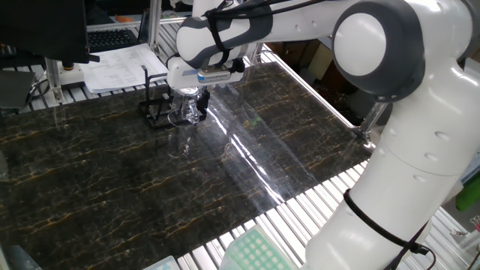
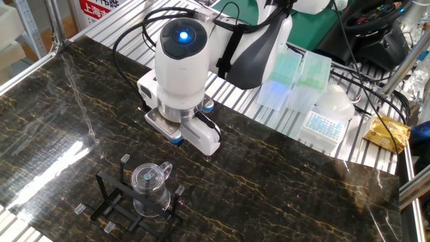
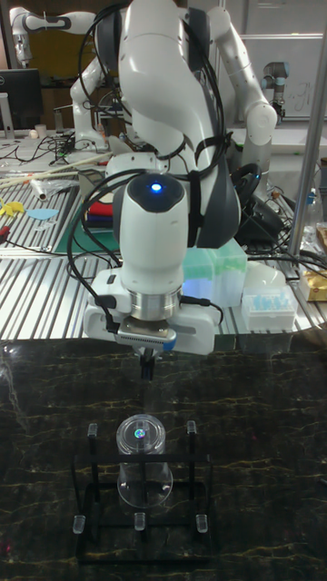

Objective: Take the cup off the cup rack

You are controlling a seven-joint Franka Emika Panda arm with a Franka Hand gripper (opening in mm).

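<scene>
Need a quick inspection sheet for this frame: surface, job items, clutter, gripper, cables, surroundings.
Surface: dark marbled tabletop, glare streak.
Job's things: clear cup sits upside down on the black wire cup rack, not yet lifted.
Clutter: nothing seen on the marble.
Gripper: gripper above and behind the cup, no contact; shut.
Cables: black cables looped along the arm.
Surroundings: pipette tip boxes and papers beyond the table edge.

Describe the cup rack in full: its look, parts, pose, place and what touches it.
The cup rack is a small black frame of thin wire that looks like metal: a rectangular base flat on the dark marble-patterned table, with upright pegs, some tipped pale. It stands near the table's edge. The clear glass cup sits upside down over a peg inside it. The gripper hangs above, touching neither.
</scene>
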